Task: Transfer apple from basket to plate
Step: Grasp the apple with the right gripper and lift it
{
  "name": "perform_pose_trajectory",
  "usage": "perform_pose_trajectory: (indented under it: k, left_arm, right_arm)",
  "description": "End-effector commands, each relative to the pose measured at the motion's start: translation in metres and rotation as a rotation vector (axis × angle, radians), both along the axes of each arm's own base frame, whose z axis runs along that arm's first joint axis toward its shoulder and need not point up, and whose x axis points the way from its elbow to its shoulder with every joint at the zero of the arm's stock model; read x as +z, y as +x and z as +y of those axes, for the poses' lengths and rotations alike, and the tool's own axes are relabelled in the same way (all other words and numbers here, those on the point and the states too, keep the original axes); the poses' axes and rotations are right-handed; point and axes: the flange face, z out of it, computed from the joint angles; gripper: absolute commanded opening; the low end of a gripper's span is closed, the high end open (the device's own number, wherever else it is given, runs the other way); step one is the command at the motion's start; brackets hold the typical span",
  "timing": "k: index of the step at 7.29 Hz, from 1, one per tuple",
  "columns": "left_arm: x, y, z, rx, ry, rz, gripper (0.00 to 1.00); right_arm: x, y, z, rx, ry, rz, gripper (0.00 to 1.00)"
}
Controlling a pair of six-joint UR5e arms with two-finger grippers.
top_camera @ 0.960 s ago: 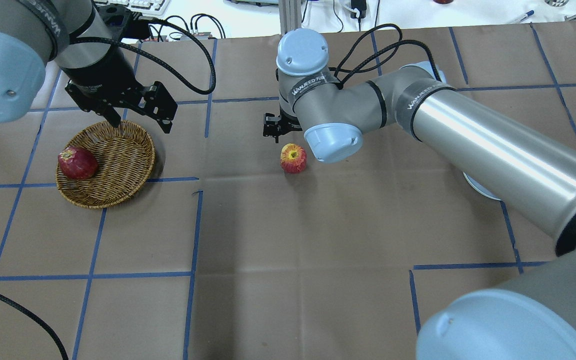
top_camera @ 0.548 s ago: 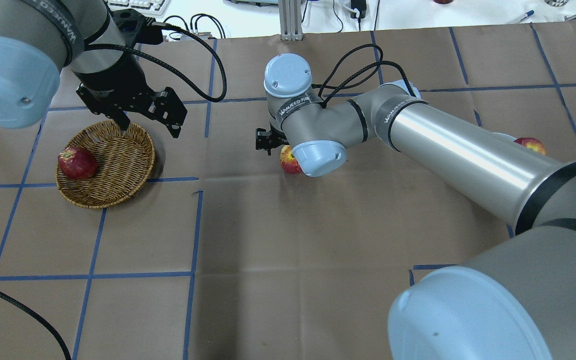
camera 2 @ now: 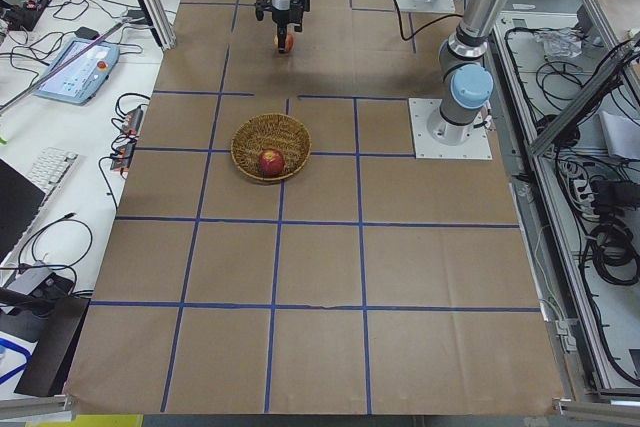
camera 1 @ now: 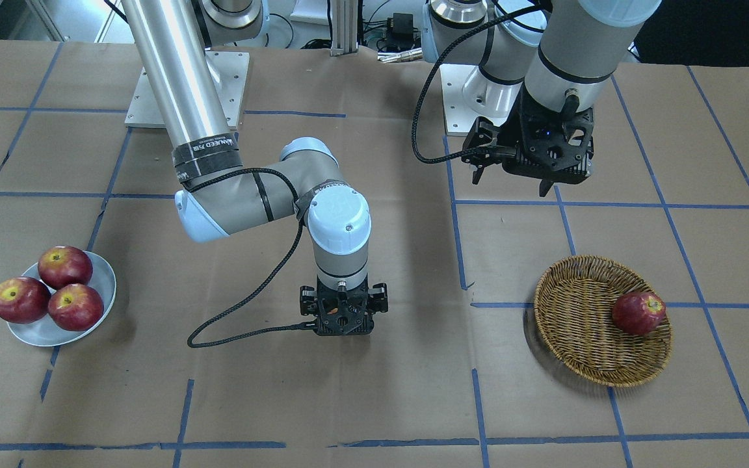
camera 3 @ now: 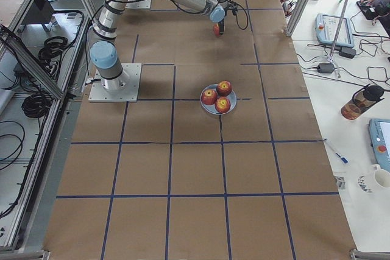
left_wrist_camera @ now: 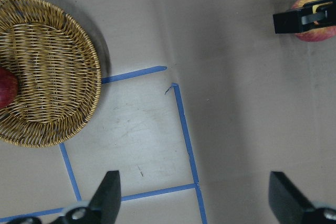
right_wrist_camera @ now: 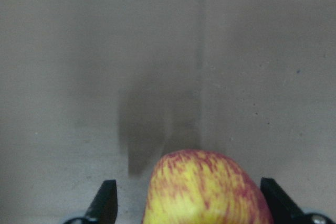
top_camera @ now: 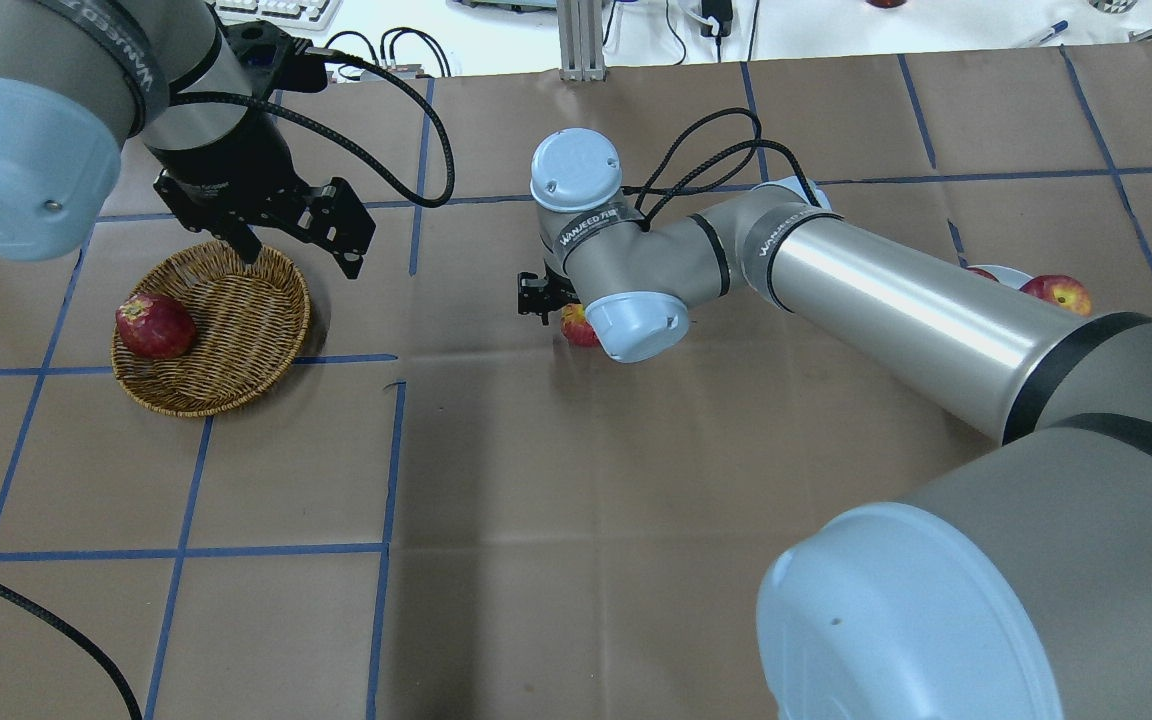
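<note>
Right wrist-mounted view: my right gripper (right_wrist_camera: 189, 195) is released, jaws spread either side of the apple (right_wrist_camera: 207, 182). The apple sits on the worktop (right_wrist_camera: 63, 51), midway between its left and right ends. My left gripper (left_wrist_camera: 194, 184) hangs released near the basket (left_wrist_camera: 58, 40), toward the left end; one dark red apple (camera 1: 638, 313) lies in it. The plate (camera 1: 106, 281), toward the right end, carries three apples (camera 1: 62, 266).
</note>
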Motion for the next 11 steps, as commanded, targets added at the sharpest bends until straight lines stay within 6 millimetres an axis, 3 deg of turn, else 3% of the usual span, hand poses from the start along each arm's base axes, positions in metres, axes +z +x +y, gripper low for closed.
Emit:
perform_pose_trajectory:
  k: [1,3,5,7,9,10,11]
  left_arm:
    - [0.0,0.0,0.0,0.002,0.001,0.0,0.99]
    - [0.0,0.0,0.0,0.002,-0.001,0.002,0.99]
    - [0.0,0.0,0.0,0.002,0.001,0.001,0.99]
    - [0.0,0.0,0.0,0.002,0.001,0.005,0.99]
    - [-0.002,-0.001,0.0,0.002,0.004,0.009,0.99]
    - [-0.002,-0.001,0.0,0.002,0.005,0.009,0.99]
    - [-0.002,-0.001,0.0,0.002,0.005,0.009,0.99]
  right_arm:
    - [-0.001,-0.003,0.003,-0.002,0.011,0.005,0.56]
    - [0.009,-0.006,-0.001,-0.002,-0.009,0.0,0.49]
    - [0.053,-0.025,-0.009,-0.028,-0.07,-0.011,0.49]
    - [0.106,-0.099,-0.027,-0.052,-0.06,-0.002,0.5]
    - [0.15,-0.187,-0.023,-0.004,-0.026,0.026,0.5]
    - [0.155,-0.245,-0.016,0.041,-0.022,0.042,0.5]
    - [0.145,-0.306,-0.007,0.1,0.005,0.05,0.5]
